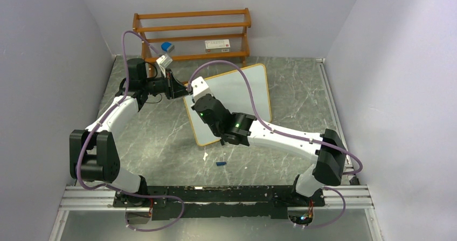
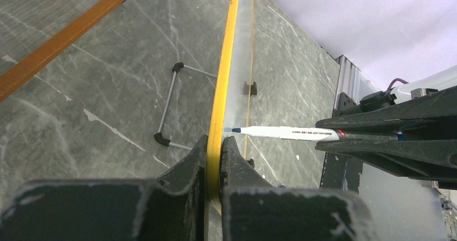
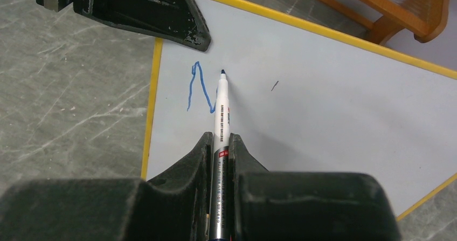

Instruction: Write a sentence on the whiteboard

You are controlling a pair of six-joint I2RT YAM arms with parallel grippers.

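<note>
Two grippers closed: left gripper (image 2: 215, 143) pinches the whiteboard (image 3: 323, 106) by its yellow edge; right gripper (image 3: 221, 141) clamps a marker (image 3: 221, 98), tip beside one blue zigzag stroke (image 3: 196, 87). Beyond, a shelf (image 1: 191, 27) holds a white box (image 1: 217, 45) and blue block (image 1: 167, 46).

The whiteboard (image 3: 323, 101) is white, yellow-framed, with a blue stroke (image 3: 206, 91); the table (image 3: 64, 90) veined grey.

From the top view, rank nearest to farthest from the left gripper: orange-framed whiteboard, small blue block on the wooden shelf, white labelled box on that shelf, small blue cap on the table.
1. orange-framed whiteboard: edge clamped in the left gripper.
2. small blue block: shelf, left part.
3. white labelled box: shelf, farther right.
4. small blue cap: table, near side.
</note>
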